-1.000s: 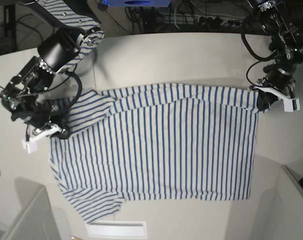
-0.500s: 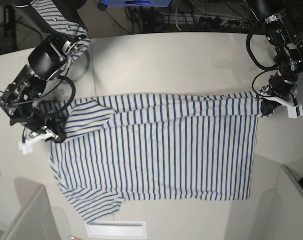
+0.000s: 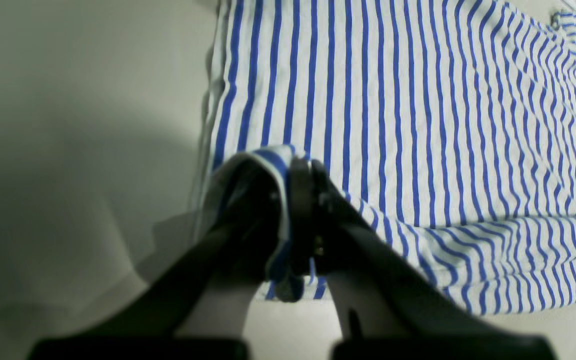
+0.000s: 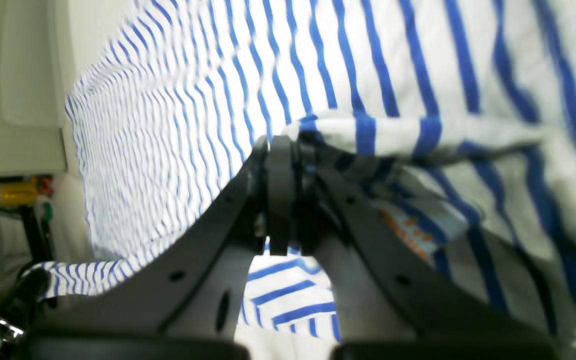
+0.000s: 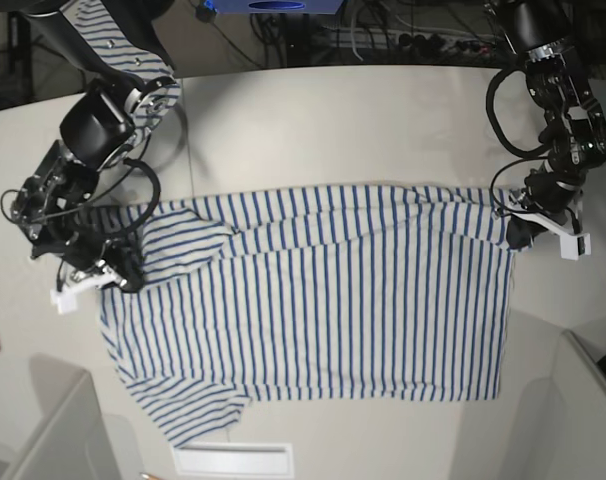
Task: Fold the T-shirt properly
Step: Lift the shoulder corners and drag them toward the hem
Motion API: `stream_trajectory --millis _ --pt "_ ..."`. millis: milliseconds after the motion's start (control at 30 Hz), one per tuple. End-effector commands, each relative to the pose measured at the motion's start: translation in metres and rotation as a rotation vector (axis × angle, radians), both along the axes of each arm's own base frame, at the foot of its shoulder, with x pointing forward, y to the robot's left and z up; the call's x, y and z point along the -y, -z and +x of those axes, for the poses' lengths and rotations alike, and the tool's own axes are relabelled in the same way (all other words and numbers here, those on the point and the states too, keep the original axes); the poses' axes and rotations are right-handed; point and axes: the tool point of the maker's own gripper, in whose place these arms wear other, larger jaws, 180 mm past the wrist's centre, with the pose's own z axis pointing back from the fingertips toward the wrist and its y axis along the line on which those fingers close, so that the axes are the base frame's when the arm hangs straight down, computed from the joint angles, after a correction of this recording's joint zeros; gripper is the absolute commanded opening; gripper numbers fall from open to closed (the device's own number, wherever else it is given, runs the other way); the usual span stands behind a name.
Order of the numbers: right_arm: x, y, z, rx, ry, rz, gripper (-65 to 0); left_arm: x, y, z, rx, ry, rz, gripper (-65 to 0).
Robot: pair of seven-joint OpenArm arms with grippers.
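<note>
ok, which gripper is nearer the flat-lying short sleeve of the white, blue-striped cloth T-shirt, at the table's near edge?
Right. The right gripper pinches the T-shirt at the edge just beyond that sleeve. The left gripper holds the opposite corner, across the whole shirt body.

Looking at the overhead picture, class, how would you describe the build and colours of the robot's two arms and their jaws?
Both arms are black, jointed metal with loose black cables looping alongside. The right arm wears a blue-and-white striped sleeve on its upper part. Each gripper, left and right, has black jaws with a white piece at the end.
</note>
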Motion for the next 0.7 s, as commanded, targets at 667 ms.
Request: stream_trajectory --millis 667 --pt "0.022 -0.012 0.017 0.032 0.109 0.026 -65.0 -0.016 0.005 0.010 -0.004 -0.024 -0.012 -57.9"
